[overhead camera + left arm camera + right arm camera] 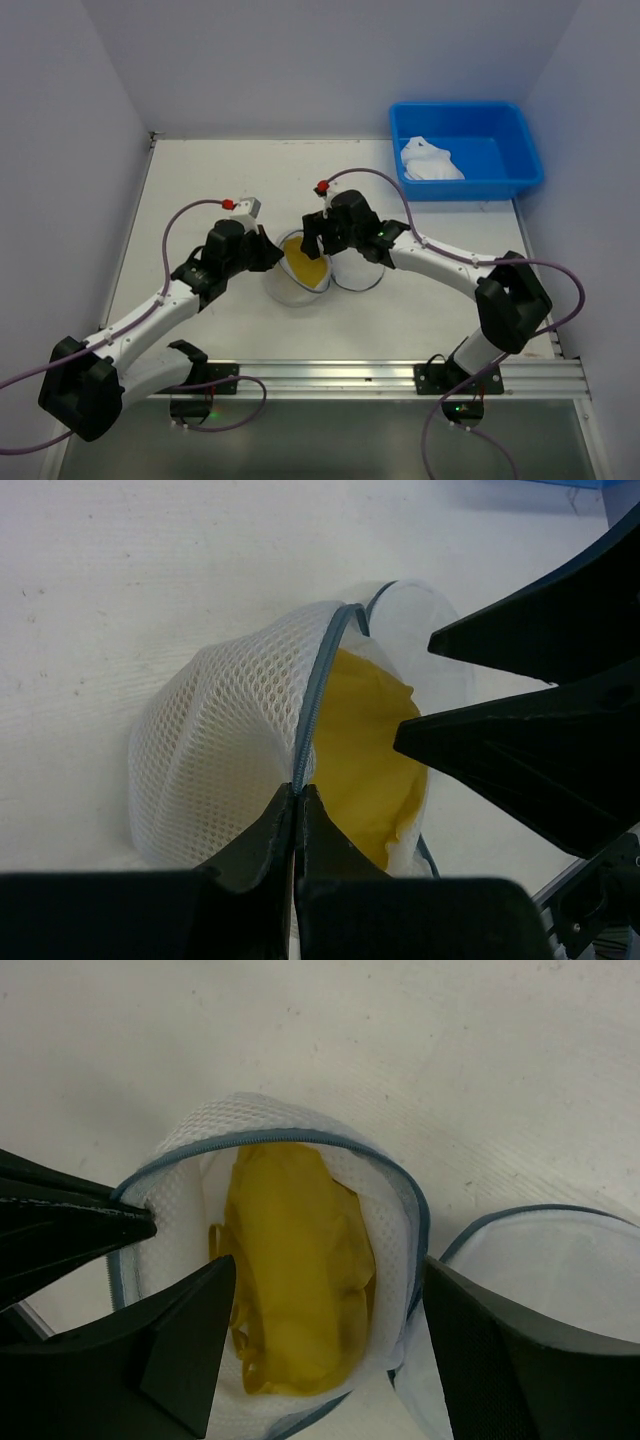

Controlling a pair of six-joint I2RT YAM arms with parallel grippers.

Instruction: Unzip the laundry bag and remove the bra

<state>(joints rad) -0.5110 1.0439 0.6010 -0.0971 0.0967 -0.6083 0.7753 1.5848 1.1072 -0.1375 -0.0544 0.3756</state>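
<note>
On the bench (200,190), my left pincer (297,825) pinching the bag (220,750) rim, my right pincer (325,1285) spread over the bra (295,1230) inside.

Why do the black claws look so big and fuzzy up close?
Left wrist view: the left gripper sits close to the lens, so it looms large and soft-edged; the mesh laundry bag is sharp. Right wrist view: the right gripper looks the same; the bra is clear.

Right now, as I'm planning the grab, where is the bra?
In the top view, mid-table: the bra sits inside the open laundry bag, between the left gripper and the right gripper.
</note>
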